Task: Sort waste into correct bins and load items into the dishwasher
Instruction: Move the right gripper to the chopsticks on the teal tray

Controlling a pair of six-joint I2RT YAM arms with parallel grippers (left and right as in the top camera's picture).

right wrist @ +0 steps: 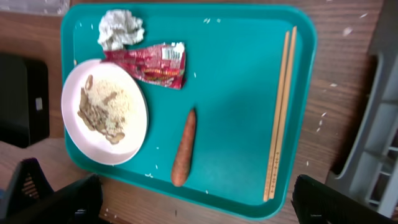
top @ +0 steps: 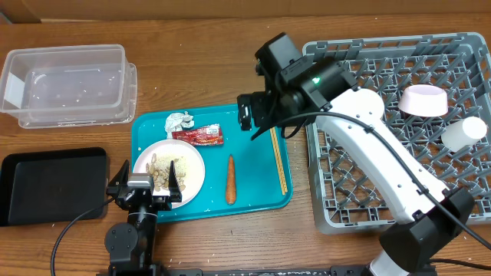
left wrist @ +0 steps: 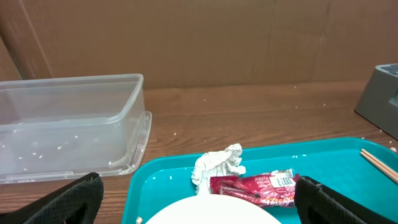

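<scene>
The pale plate (top: 190,165) lies at the left of the teal tray (top: 253,165). Rice and food scraps (right wrist: 106,106) lie on it, and its near rim is hidden under the left hand (top: 146,182), whose fingers stand spread and hold nothing. Just beyond the plate lie the crumpled white napkin and the red wrapper (top: 198,135). The carrot (top: 230,179) and then the chopsticks (top: 279,159) lie to its right.

The right hand (top: 262,116) hangs over the tray's far right corner, spread and empty, and its arm covers part of the grey dish rack (top: 345,207). A pink bowl (top: 423,100) and a white cup (top: 464,132) sit in the rack. The clear tub (top: 65,80) and the black tray (top: 50,184) lie left on the worktop (top: 192,46).
</scene>
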